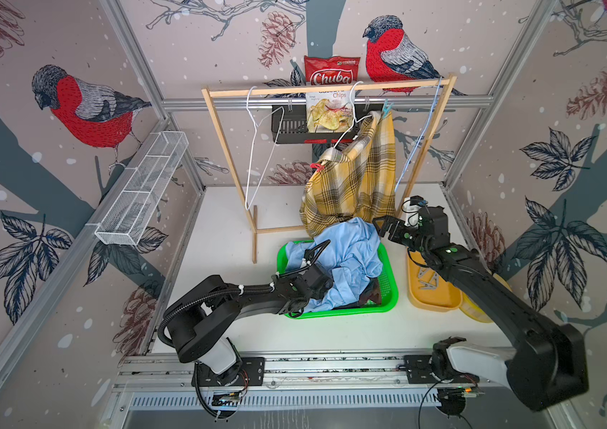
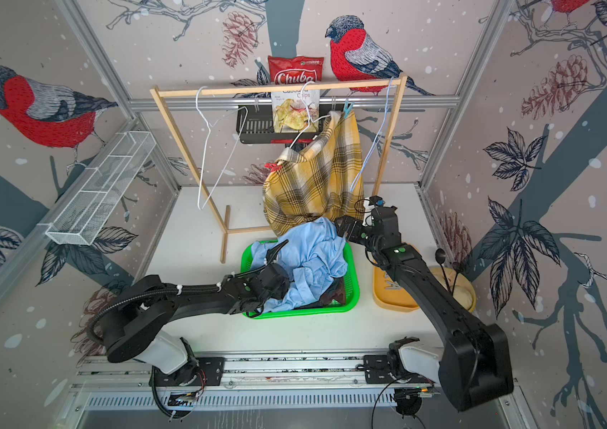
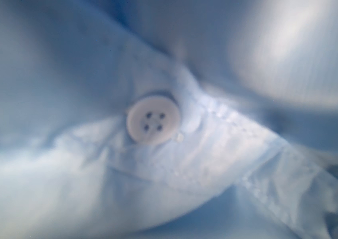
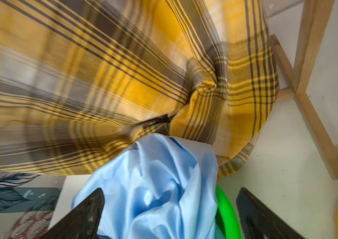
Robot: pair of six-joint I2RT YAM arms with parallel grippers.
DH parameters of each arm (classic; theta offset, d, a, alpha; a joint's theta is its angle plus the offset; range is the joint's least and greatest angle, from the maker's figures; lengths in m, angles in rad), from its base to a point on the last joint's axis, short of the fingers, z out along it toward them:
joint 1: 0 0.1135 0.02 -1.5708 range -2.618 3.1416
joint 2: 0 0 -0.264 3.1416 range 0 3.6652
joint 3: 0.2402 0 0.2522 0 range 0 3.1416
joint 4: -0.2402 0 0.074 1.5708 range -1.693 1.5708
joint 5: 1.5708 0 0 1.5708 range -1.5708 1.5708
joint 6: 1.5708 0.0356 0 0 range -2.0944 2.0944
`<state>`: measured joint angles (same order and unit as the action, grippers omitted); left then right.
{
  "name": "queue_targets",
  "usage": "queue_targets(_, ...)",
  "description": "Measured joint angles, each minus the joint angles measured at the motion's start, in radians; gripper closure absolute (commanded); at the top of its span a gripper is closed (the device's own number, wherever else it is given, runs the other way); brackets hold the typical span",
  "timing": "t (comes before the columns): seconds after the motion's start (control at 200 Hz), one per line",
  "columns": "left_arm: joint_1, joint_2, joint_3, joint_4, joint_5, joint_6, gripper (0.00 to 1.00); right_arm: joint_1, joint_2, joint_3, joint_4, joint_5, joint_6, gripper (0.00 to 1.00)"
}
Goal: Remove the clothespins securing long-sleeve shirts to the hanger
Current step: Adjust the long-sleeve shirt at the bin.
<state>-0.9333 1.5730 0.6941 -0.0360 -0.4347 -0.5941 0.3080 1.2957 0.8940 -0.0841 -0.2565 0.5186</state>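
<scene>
**Yellow plaid shirt** [image 1: 354,178] [image 2: 317,178]: hangs from a white hanger [image 1: 346,136] on the wooden rack [image 1: 328,88]. Its hem drops to the desk [image 1: 220,260] behind the green basket [image 1: 391,286].

**Red clothespin** [image 1: 317,166] [image 2: 271,166]: clipped at the shirt's collar edge, high above both tools and well apart from them.

**Light blue clothespin** [image 1: 386,107] [image 2: 347,107]: clipped at the top of the same shirt, near the rack's bar and well above the right tool.

**Clear clothespins** [image 1: 426,278]: lie loose in the yellow tray [image 1: 435,302], partly hidden under the right arm.

**Light blue shirt** [image 1: 346,256] [image 4: 160,186]: heaped in the green basket.

**Dark plaid shirt** [image 1: 370,295]: lies beneath the blue one, with only a corner showing.

**Right tool** [image 1: 383,226] [image 4: 171,190]: at the basket's far right corner, just beside the yellow shirt's hem. Its fingers [image 4: 85,213] are spread wide. A fold of the blue shirt rises between them, unpinched.

**Left tool** [image 1: 317,286]: pushed into the blue heap at the basket's near left. Cloth covers its fingers, so I cannot tell whether they are spread or pinching. The left wrist view shows only blurred blue fabric and a white button [image 3: 153,120].
</scene>
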Motion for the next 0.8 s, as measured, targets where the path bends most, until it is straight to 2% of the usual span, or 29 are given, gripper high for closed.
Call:
queue_targets(0.15,-0.004,-0.012,-0.010,0.001,-0.002,0.009,0.14,0.000,0.224,0.070,0.070,-0.097,-0.021,0.00)
queue_targets(0.285,-0.005,-0.012,-0.013,0.002,-0.003,0.017,0.14,0.039,0.307,0.113,0.105,-0.163,-0.014,0.03)
queue_targets(0.44,-0.008,0.006,0.006,-0.005,-0.003,0.024,0.14,0.110,0.318,0.138,0.171,-0.231,0.008,0.24)
queue_targets(0.555,-0.009,0.019,0.021,-0.011,-0.002,0.029,0.14,0.141,0.315,0.137,0.172,-0.237,0.015,0.40)
queue_targets(0.725,-0.009,0.019,0.027,-0.016,0.004,0.035,0.14,0.182,0.269,0.090,0.176,-0.255,0.034,0.75)
queue_targets(0.8,-0.009,0.006,0.031,-0.032,0.011,0.038,0.13,0.191,0.251,0.052,0.178,-0.255,0.041,0.83)
